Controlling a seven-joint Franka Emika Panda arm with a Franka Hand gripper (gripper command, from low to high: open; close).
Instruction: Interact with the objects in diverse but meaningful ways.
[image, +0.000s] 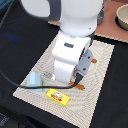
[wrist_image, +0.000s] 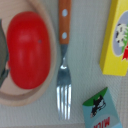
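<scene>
We're hovering low over the placemat (image: 102, 67), wrist camera looking straight down: red tomato (wrist_image: 29, 48) sits on the beige plate (wrist_image: 30, 98), the fork (wrist_image: 63, 60) just beside it. We can't tell the finger state. Looks like we're lining up a pick; next, centre over the tomato and descend.

1. Red tomato (wrist_image: 29, 49): round, glossy, at the left of the wrist camera's view.
2. Flat yellow packet (image: 57, 96): lying flat, near the arm's end.
3. Pale blue milk carton (image: 35, 80): just beside the arm's end.
</scene>
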